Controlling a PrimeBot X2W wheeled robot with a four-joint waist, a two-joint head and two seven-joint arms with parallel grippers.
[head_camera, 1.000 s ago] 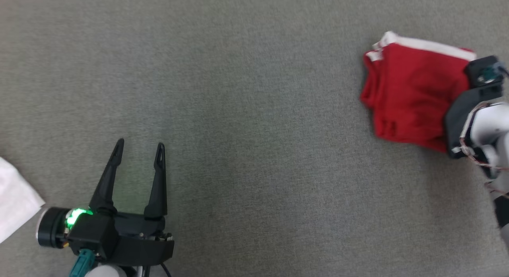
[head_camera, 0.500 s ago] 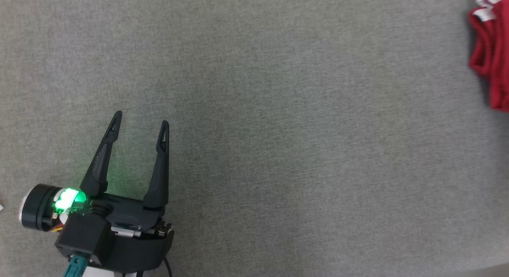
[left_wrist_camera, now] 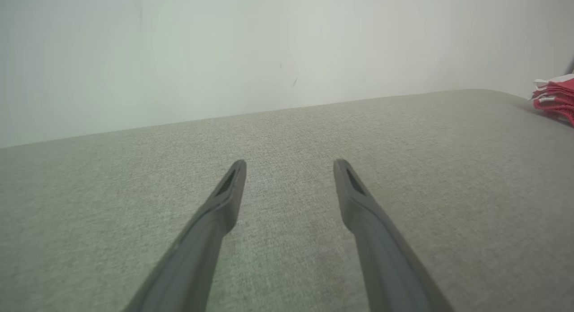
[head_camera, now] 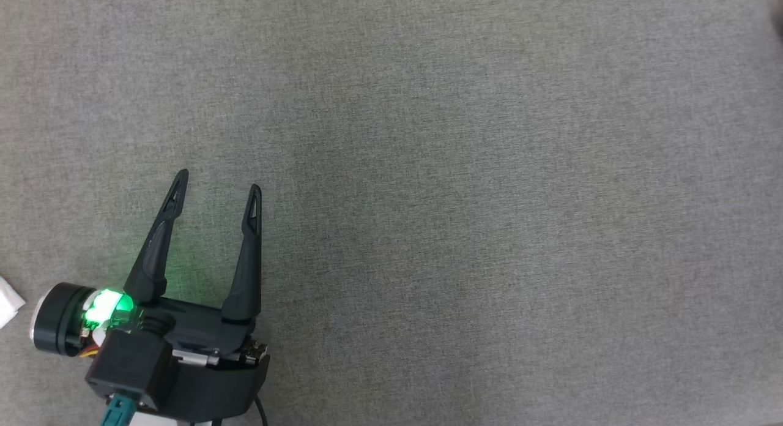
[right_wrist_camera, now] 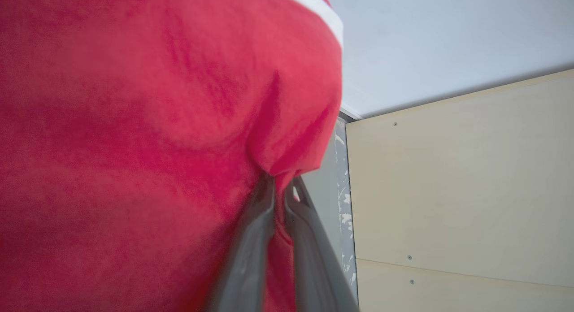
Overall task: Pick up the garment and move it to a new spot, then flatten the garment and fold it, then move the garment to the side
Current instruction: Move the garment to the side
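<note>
The garment (right_wrist_camera: 134, 137) is red cloth with a white band along one edge, folded into a stack. It covers most of the right wrist view, and my right gripper (right_wrist_camera: 280, 186) is shut on a fold of it. In the left wrist view the garment (left_wrist_camera: 556, 97) lies at the far right edge of the grey surface. My left gripper (head_camera: 217, 184) stands open at the lower left of the head view, fingers pointing up, with nothing between them. From the left wrist, the same gripper (left_wrist_camera: 289, 166) hovers low over bare grey fabric.
A grey fabric surface (head_camera: 459, 199) spreads across the head view. A white cloth corner (head_camera: 9, 300) peeks in at the left edge. A pale wall (left_wrist_camera: 224, 56) rises behind the surface. Beige panels (right_wrist_camera: 471, 191) stand beside the right gripper.
The garment and right arm have slid out of the head view to the right as the picture shifted. The left gripper sits a little higher in the view and stays open.
</note>
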